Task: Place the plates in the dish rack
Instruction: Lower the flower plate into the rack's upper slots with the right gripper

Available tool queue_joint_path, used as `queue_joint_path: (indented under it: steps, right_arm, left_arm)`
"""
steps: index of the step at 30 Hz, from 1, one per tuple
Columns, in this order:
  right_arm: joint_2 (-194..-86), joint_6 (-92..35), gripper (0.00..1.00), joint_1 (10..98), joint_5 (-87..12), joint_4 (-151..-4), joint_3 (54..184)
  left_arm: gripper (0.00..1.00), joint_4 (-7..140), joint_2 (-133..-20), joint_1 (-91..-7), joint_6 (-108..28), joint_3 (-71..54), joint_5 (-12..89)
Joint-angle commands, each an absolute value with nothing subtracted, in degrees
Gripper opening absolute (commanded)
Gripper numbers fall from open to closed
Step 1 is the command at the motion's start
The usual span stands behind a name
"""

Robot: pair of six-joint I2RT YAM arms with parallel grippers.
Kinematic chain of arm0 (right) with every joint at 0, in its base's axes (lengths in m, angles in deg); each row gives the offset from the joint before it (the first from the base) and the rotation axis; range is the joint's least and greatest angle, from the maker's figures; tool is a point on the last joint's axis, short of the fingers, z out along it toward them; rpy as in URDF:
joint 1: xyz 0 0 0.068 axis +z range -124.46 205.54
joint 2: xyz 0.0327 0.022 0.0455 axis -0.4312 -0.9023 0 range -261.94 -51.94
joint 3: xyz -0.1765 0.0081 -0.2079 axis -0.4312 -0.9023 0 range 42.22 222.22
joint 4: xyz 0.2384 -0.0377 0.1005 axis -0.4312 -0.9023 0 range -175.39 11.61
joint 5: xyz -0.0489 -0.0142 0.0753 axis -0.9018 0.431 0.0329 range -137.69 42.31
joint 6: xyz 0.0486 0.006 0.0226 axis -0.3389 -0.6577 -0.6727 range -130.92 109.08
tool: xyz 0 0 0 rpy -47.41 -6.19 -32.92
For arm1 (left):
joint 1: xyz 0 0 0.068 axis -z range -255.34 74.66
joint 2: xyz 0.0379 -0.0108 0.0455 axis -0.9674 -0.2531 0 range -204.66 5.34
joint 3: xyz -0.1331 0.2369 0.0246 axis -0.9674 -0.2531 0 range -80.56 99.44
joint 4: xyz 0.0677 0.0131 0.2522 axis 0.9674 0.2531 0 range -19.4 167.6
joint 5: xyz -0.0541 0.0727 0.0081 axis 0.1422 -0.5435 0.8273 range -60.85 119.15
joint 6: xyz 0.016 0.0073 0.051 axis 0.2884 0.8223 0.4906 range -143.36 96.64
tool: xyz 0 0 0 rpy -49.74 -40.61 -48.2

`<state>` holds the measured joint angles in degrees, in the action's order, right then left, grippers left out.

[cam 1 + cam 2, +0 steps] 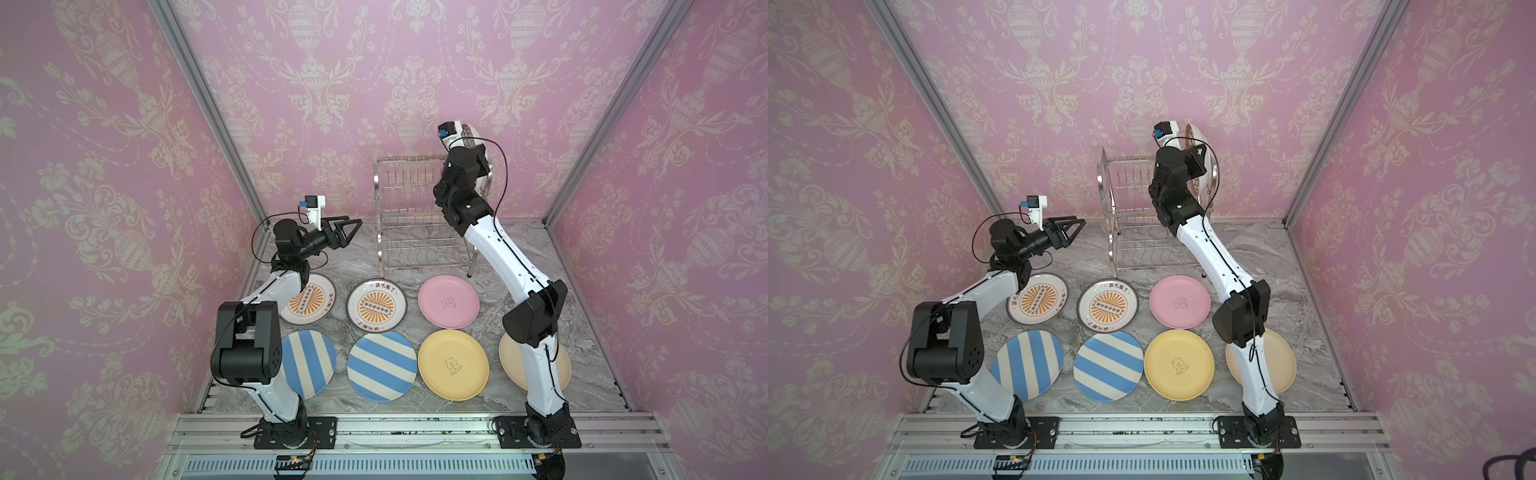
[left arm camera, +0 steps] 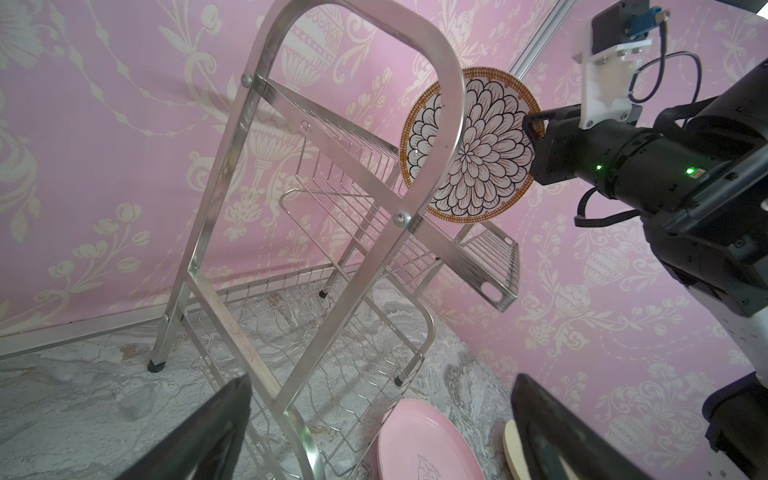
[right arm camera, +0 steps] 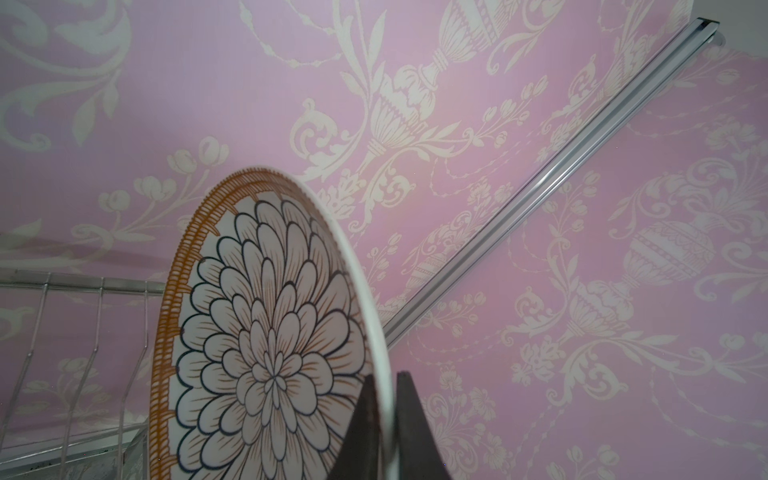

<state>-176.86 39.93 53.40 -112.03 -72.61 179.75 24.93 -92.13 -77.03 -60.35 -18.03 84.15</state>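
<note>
A: Status, front to back?

B: Seven plates lie flat on the table [image 1: 415,401], none loaded. Row farthest from the dish rack [image 1: 415,212]: striped plate [image 1: 309,363], second striped plate [image 1: 382,366], yellow plate [image 1: 453,365], beige plate [image 1: 510,360]. The beige one is partly under the right arm [image 1: 498,253]. Row just in front of the rack: sunburst plate [image 1: 311,301], second sunburst plate [image 1: 376,306], pink plate [image 1: 448,302].

A: Grippers?

B: Left gripper [image 1: 351,226] hangs left of the rack, jaws spread, empty. Right gripper [image 3: 386,415] is pinched tight on the rim of the petal plate [image 3: 266,353], holding it on edge over the rack's upper tier, at its right end.

A: Seated in a slot?

B: Can't tell. The rack's near side tube crosses the plate in the left wrist view, and the arm blocks both top views. Both tiers look bare otherwise.

A: Risks?

B: My read:
- The plate sits very close to the rack's right end. If it comes down outside the last wire it misses the slot and falls past the rack, maybe onto the pink plate.
- The grip is a thin rim pinch, so a knock against a wire or side tube could twist the plate in the jaws.
- Releasing before the edge is down between the wires lets it tip or roll off.
- It's probably glazed ceramic, so it chips on impact.
</note>
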Motion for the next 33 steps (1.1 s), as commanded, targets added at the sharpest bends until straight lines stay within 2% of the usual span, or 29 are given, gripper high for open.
queue_joint_path:
  steps: [1, 18, 19, 22, 27, 33]
  right_arm:
    - [-175.0, 37.4, 0.0, 53.5, -111.9, -67.6, 182.1]
    - [-172.6, 33.5, 0.0, 52.3, -112.1, -67.5, 174.0]
    - [-172.6, 33.5, 0.01, 52.3, -112.0, -67.5, 174.0]
    - [-172.4, 33.5, 0.13, 52.3, -111.8, -67.6, 174.0]
    - [-172.1, 33.4, 0.16, 52.4, -111.4, -67.8, 174.0]
    - [-171.9, 33.2, 0.27, 52.4, -111.2, -68.2, 174.0]
  left_arm:
    - [0.99, 23.5, -89.9, -76.8, -61.0, -18.6, 86.2]
    - [0.99, 24.0, -89.8, -76.8, -60.8, -18.4, 86.5]
    - [0.99, 23.9, -89.8, -76.8, -60.8, -18.5, 86.6]
    - [0.99, 23.9, -89.8, -76.8, -60.8, -18.5, 86.6]
    - [0.99, 24.0, -89.8, -76.8, -60.7, -18.5, 86.6]
    - [0.99, 24.2, -89.6, -76.7, -60.6, -18.6, 86.6]
